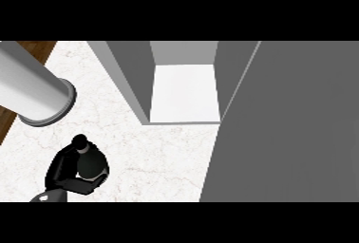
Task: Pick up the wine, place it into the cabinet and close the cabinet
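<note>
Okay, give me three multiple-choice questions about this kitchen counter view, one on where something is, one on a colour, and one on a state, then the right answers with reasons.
1. Where is the wine bottle?
A. On the cabinet shelf
B. Above the counter at lower left, at the left hand
C. At the view's right edge

2. What colour is the cabinet's inner shelf?
A. White
B. Brown
C. Black

3. What state is the cabinet in?
A. Closed
B. Open, with the wine inside
C. Open, with nothing on the visible shelf

Answers:
1 B: the wine bottle is held tilted above the counter, with the left hand curled round it.
2 A: the shelf shows bright white.
3 C: the cabinet door is swung out and the shelf is bare.
</note>
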